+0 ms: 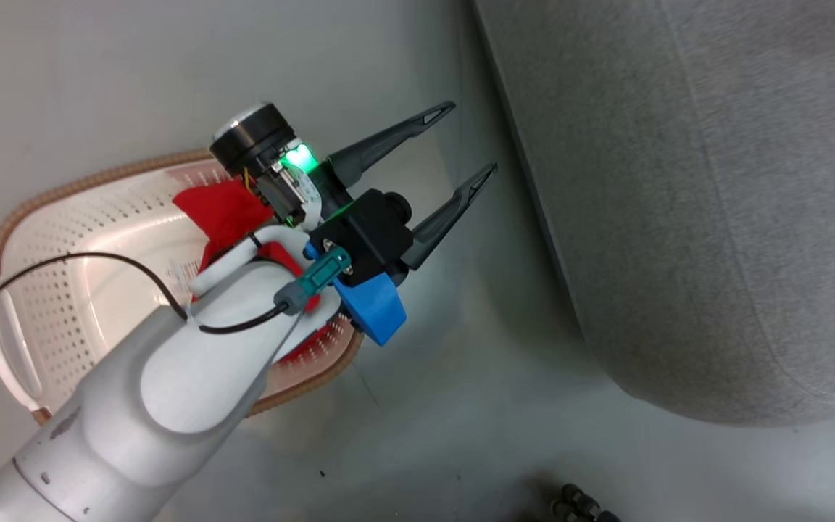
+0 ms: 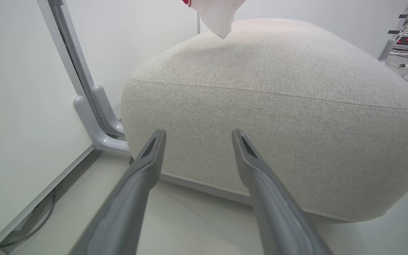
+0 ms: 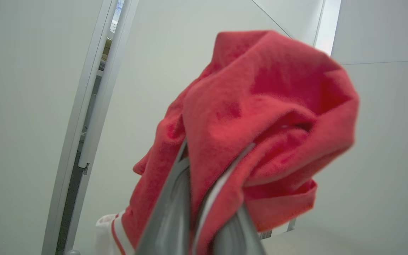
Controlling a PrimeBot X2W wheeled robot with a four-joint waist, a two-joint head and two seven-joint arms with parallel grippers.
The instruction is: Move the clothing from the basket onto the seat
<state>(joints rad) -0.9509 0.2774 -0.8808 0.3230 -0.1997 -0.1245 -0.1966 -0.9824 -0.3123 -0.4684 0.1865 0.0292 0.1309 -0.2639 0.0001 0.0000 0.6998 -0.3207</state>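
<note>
basket (image 1: 62, 217) label (image 1: 180, 274) unreadable | clothing (image 3: 260, 106) red, white-striped edge, pinched in closed right fingers (image 3: 172, 212) | left fingers (image 1: 388, 141) wide apart, empty, seat (image 1: 678, 217) at 3 o'clock

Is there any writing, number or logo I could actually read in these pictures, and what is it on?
No text is legible.
Red digits on a device's display: too small to read.
Paper label on the basket floor: print too small and blurred.
Red garment: no lettering shows, only white stripes.
</note>
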